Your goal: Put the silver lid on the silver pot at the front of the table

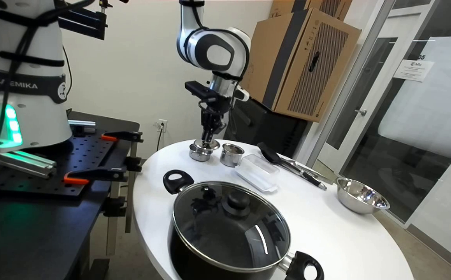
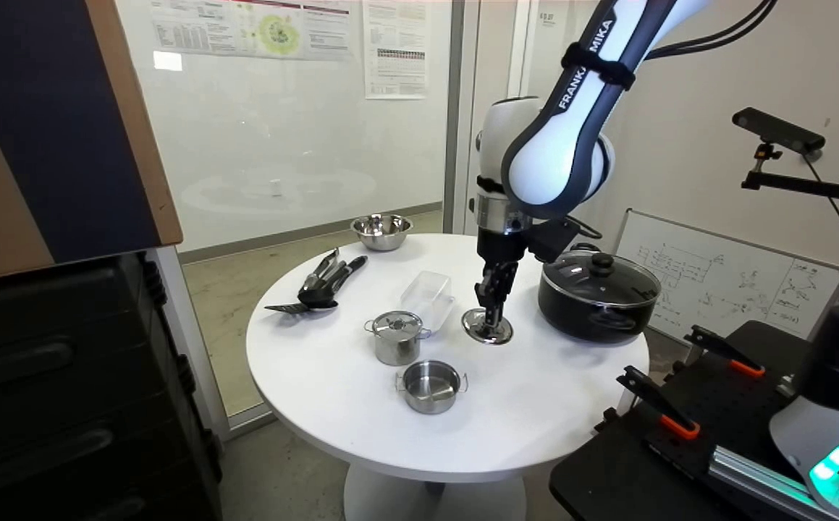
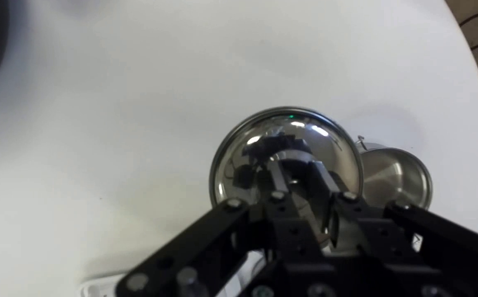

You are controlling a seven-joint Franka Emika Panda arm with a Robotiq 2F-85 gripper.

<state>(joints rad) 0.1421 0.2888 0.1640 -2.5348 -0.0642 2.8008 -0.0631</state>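
My gripper (image 1: 207, 137) (image 2: 491, 318) (image 3: 294, 167) is shut on the handle of a round silver lid (image 1: 211, 146) (image 2: 475, 324) (image 3: 241, 154). The lid hangs roughly level above the white table. The small open silver pot (image 1: 200, 155) (image 2: 430, 404) stands upright on the table and shows in both exterior views. In the wrist view this open pot (image 3: 395, 177) is to the right of the lid, partly covered by the lid and the gripper. A taller silver pot (image 1: 231, 157) (image 2: 397, 352) with its lid on stands close to the open pot.
A big black pot (image 1: 186, 249) (image 2: 593, 311) with a glass lid stands on the table (image 2: 361, 405). Clear plastic containers (image 1: 256, 175) (image 2: 426, 293), black utensils (image 1: 287, 165) (image 2: 321, 286) and a steel bowl (image 1: 355, 200) (image 2: 381, 235) lie farther along. The round table edge shows in the wrist view.
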